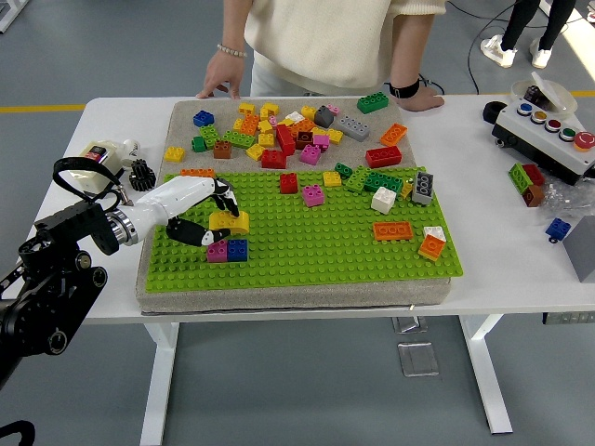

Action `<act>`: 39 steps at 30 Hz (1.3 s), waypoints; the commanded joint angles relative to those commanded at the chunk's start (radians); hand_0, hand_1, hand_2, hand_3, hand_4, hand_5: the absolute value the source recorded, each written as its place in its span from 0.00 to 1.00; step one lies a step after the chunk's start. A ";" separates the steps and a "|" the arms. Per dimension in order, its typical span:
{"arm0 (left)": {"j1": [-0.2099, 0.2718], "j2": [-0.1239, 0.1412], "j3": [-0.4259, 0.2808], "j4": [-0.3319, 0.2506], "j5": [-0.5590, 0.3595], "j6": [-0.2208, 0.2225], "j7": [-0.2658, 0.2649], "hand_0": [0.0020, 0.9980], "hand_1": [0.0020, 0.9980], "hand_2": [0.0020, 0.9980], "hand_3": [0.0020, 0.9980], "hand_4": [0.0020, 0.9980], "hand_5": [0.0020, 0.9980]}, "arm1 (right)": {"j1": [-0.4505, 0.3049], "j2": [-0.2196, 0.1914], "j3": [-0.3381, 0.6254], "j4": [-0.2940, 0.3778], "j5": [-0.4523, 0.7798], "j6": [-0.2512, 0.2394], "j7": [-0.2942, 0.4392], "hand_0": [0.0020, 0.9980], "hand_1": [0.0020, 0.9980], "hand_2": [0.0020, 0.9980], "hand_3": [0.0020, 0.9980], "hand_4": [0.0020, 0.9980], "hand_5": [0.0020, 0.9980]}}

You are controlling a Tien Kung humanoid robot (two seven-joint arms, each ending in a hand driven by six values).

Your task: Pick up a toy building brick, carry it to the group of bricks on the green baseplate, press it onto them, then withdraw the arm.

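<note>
1. Gripping a yellow brick (230, 221), the left hand (200, 215) reaches in from the left over the green baseplate (316, 249); its fingers (191, 233) are curled around the brick, the thumb side dark and low, the white back of the hand above.
2. The yellow brick sits at the hand's tip, its long side running roughly left to right, and appears to hang just above or touching the target below; contact cannot be made out.
3. The target is the pair (227, 251) of a magenta and a blue brick, joined side by side on the baseplate, long axis also left to right.
4. The pair lies directly toward the near edge from the yellow brick, just beside and below it. By my reading the coming move is mostly straight down with a slight pull toward the robot, axes already nearly matched.
5. Only the left arm is in view, so it is the nearer one.
6. Farther out, loose bricks (288, 135) lie heaped at the far side, well apart from the target.
7. A person (325, 37) stands beyond the desk (502, 177), both hands resting at its far edge.
</note>
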 joint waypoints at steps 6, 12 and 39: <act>0.035 0.013 -0.013 -0.051 0.011 -0.007 0.007 0.68 0.60 0.55 0.53 0.52 0.00 | 0.000 -0.005 0.005 0.000 0.001 0.001 0.000 0.73 0.66 0.71 0.58 0.92 0.50; 0.063 0.021 -0.015 -0.089 0.014 -0.017 0.012 0.68 0.60 0.55 0.53 0.52 0.00 | -0.003 -0.009 0.010 0.000 0.001 0.003 0.001 0.73 0.66 0.71 0.59 0.92 0.50; 0.082 0.017 -0.010 -0.096 0.024 -0.043 0.022 0.69 0.60 0.56 0.53 0.53 0.00 | -0.002 -0.010 0.015 0.000 0.001 0.001 0.000 0.73 0.66 0.71 0.59 0.92 0.50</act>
